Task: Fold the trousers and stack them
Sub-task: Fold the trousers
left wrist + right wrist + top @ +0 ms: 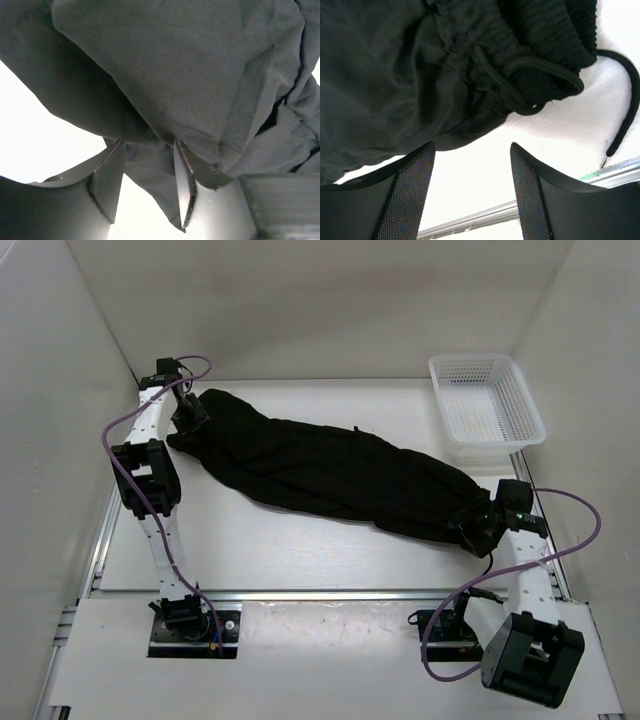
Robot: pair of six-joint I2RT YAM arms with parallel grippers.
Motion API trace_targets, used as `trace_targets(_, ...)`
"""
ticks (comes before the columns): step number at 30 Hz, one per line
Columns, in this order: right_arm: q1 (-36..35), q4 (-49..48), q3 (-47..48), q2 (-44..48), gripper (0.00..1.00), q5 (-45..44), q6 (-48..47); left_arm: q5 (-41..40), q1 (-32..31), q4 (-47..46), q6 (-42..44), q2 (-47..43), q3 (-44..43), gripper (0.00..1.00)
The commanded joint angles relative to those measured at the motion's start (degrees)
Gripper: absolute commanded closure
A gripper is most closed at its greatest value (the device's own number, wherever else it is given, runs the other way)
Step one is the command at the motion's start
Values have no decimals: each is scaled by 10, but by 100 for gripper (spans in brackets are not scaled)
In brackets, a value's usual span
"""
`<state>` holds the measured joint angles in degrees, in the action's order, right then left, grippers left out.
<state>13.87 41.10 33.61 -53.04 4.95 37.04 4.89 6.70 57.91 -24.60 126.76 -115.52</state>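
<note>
The black trousers [330, 470] lie stretched diagonally across the white table, leg ends at the back left, waistband at the front right. My left gripper [188, 420] is at the leg end. In the left wrist view it [147, 150] is open, with a flap of trouser fabric [190, 75] hanging between the fingers and beyond the right finger [186, 180]. My right gripper [475, 525] hovers at the waistband end. In the right wrist view it [470, 150] is open and empty, just short of the gathered elastic waistband [545, 30] and its drawstring [625, 100].
A white mesh basket [530, 410] stands at the back right corner. White walls close in the left, back and right sides. A metal rail [330, 595] runs along the table's front edge.
</note>
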Motion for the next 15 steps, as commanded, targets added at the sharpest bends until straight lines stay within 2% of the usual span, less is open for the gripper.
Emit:
trace_targets(1, 3, -4, 40, -14, 33, 11, -9, -21, 2, -17, 7, -46, 2, 48)
trace_targets(3, 3, -9, 59, -30, 33, 3, -9, -27, 2, -17, 2, -39, -6, 40)
trace_targets(4, 3, -16, 65, -36, 33, 3, -9, -27, 2, -17, 2, -28, -12, 29)
trace_targets(6, 3, -23, 78, -51, 33, 3, -9, -37, 2, -17, -4, -17, -32, 20)
trace_targets(7, 3, -30, 78, -58, 33, 3, -9, -43, 2, -17, -4, -4, -39, 11)
trace_targets(9, 3, -37, 89, -80, 32, 3, -9, -69, 8, 3, -10, 11, -68, 9)
trace_targets(10, 3, -45, 89, -88, 32, 9, -9, -76, 8, 4, -16, 16, -74, 9)
trace_targets(12, 3, -58, 95, -113, 26, 9, -9, -76, 14, -2, -24, 23, -74, 9)
trace_targets(14, 3, -82, 95, -141, 19, 9, -2, -60, 21, -3, -24, 43, -84, 16)
trace_targets(15, 3, -90, 100, -152, 19, 9, 3, -40, 27, -3, -24, 52, -93, 38)
